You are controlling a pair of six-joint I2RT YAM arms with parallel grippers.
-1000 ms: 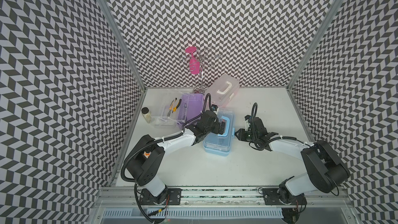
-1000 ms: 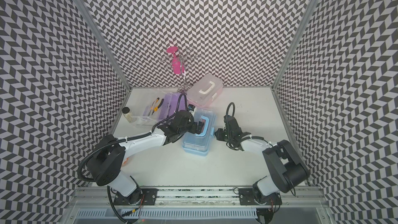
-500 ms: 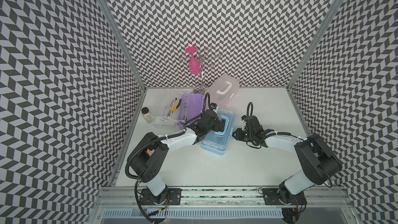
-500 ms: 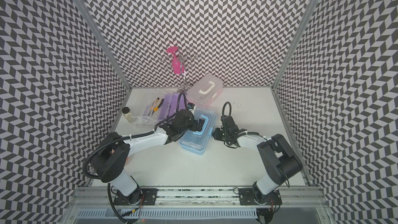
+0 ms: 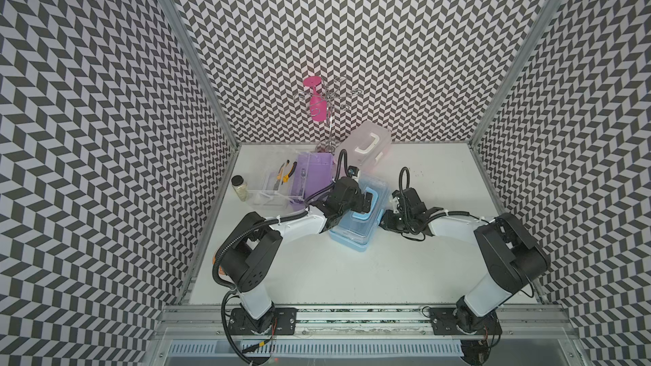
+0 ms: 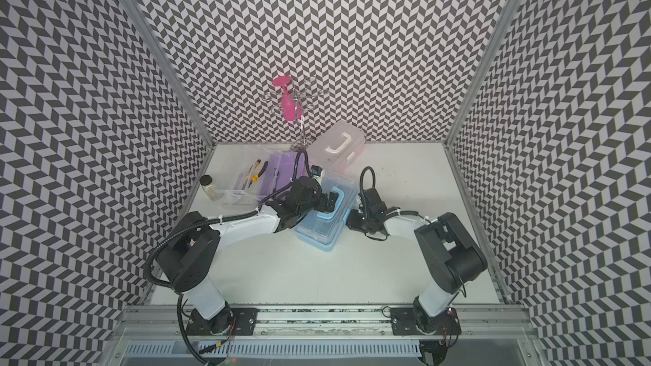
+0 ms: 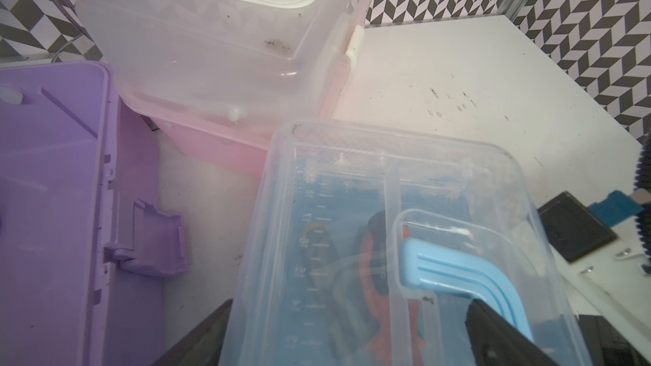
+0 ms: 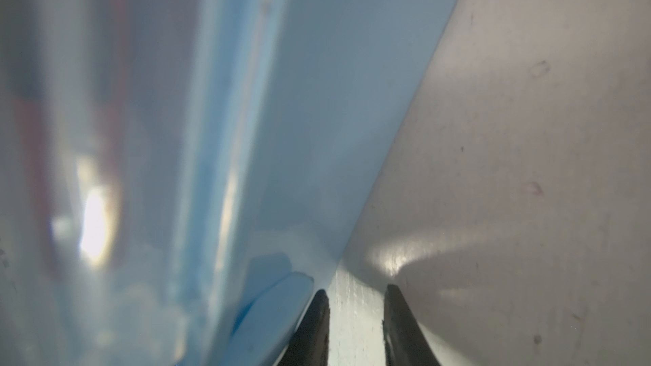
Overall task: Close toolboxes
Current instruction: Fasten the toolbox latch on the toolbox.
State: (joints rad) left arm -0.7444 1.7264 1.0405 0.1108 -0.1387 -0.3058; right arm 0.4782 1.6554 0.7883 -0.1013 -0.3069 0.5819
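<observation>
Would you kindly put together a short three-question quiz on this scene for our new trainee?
1. True or false: the purple toolbox stands open while the pink toolbox has its lid down.
2. Which one is the left gripper over? A the pink toolbox; B the blue toolbox; C the purple toolbox.
3. Fill in: a pink ___ hangs upside down on the wire rack at the back.
Key: 1 true; 2 B; 3 glass.
</observation>
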